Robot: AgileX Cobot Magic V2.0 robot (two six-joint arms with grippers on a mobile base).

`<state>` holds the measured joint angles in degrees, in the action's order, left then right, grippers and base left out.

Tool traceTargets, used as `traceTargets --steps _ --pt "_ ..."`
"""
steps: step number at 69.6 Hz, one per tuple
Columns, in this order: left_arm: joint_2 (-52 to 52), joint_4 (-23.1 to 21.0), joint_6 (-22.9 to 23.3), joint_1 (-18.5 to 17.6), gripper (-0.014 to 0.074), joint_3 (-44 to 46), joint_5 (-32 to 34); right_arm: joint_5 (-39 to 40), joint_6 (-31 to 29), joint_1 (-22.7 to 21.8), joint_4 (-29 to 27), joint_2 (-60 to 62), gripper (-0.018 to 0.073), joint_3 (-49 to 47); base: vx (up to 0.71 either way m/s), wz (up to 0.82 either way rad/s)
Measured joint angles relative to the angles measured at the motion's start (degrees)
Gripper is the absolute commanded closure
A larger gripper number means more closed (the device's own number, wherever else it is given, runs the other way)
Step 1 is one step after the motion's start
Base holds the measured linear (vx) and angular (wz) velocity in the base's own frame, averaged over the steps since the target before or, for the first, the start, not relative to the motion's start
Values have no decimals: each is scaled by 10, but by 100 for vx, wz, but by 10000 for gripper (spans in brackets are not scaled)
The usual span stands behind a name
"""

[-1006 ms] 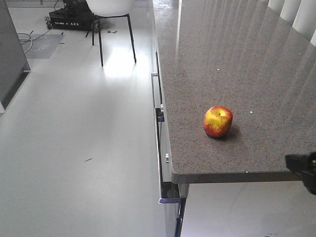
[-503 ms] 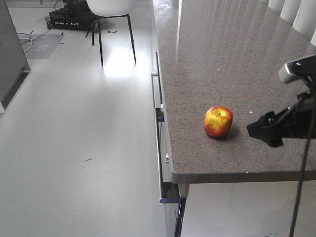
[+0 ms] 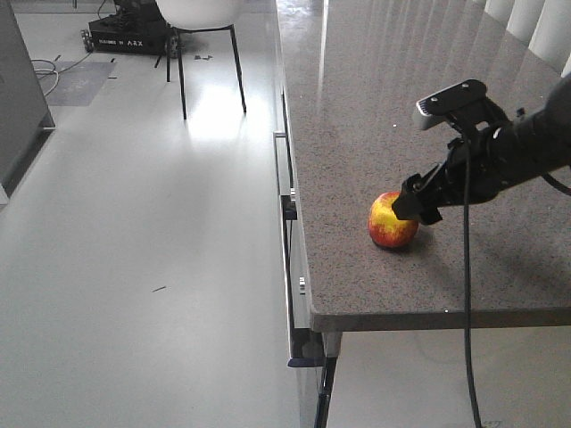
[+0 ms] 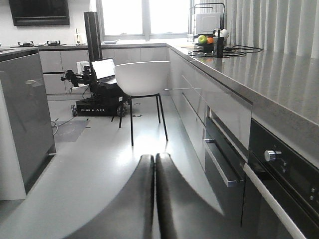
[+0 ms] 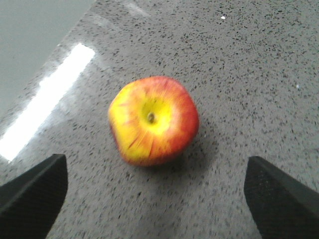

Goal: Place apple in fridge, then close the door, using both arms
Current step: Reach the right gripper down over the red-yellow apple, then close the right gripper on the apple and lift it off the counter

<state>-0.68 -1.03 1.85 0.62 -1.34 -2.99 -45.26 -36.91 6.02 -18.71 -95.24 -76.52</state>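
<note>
centre the wide-spread black right gripper (image 3: 415,198) over the red-and-yellow apple (image 5: 152,119) on the speckled grey stone counter (image 3: 428,107), near its edge; lower straight, close gently across its middle. leave the black left gripper (image 4: 154,199) pinched together.

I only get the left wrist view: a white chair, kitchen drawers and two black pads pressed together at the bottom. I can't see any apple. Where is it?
Observer: The round red and yellow apple sits on the speckled grey stone counter, close to its near corner, with the stem dimple facing up.
Visitor: Is anything reaching for it?
Observer: Yes. The black right gripper is right at it and open. In the right wrist view its fingers stand wide apart, and the apple lies between and just ahead of them, touching neither.
</note>
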Motion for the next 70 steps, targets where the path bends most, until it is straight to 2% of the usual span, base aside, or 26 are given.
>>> traceTargets --steps 22,46,55,70 --pt "0 0 0 0 603 0 0 -38 -52 0 3 -116 -134 -107 0 0" --pt "0 0 0 0 603 0 0 -53 -110 0 -19 -168 -104 -124 0 0" --pt "0 0 0 0 603 0 0 -54 -116 0 -22 -175 -40 -124 0 0" --pt "0 0 0 0 603 0 0 -64 -116 0 -23 -180 165 -125 0 0"
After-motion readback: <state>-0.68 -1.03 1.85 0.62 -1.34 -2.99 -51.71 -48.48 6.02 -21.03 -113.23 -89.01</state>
